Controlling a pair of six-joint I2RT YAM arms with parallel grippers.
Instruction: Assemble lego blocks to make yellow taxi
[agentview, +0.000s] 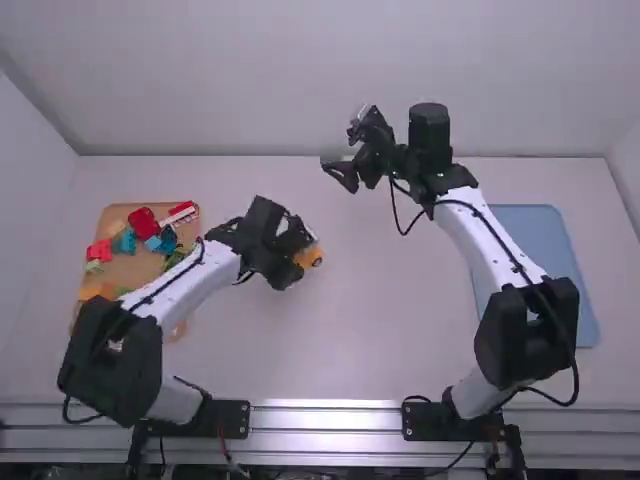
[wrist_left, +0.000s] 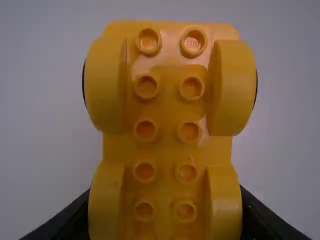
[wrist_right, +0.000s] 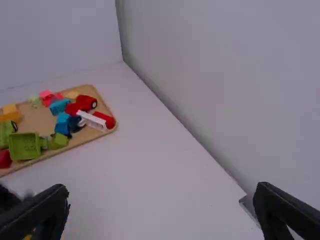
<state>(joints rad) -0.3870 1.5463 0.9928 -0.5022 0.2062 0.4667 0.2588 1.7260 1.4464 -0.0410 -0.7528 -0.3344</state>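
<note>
The left fingers (wrist_left: 70, 222) clamp the studded yellow plastic car base (wrist_left: 166, 110) near the high view's centre; gripped towards one end, it could pivot if pressed at the other. The right fingers (wrist_right: 47, 207) stand apart.

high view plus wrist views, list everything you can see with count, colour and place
yellow car base: 1, yellow, between the left fingers
wooden tray: 1, tan, table's left
red blocks: several, red, wooden tray
blue blocks: several, light and dark blue, wooden tray
green blocks: several, green, wooden tray
yellow blocks: some, yellow-orange, wooden tray
long piece: 1, white, wooden tray
blue tray: 1, blue, table's right
table: 1, white, under everything
arms: 2, white and black, near edge
left gripper: 1, black, holding the car base
right gripper: 1, black, open, table's far side
</note>
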